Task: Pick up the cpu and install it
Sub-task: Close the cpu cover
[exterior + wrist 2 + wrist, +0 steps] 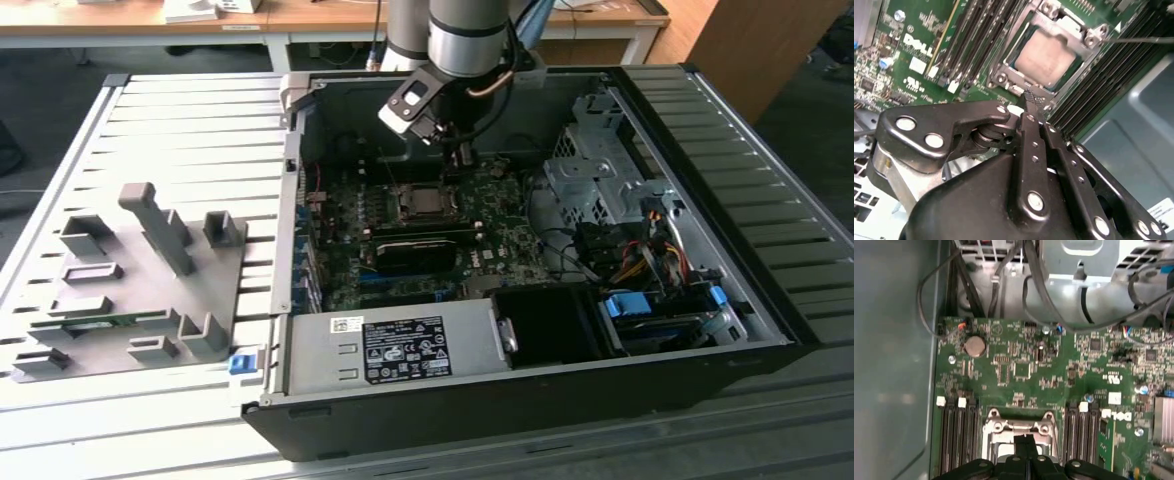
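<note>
Seemingly our gripper, fingers together and empty, hovers just over the socket; just beyond its tips the cpu lies flat, seated, we judge.

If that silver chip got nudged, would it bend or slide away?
The cpu looks like a rigid flat plate, so it likely won't bend. It sits inside the metal socket frame, which should stop sliding. Its smooth top probably gives little grip.
</note>
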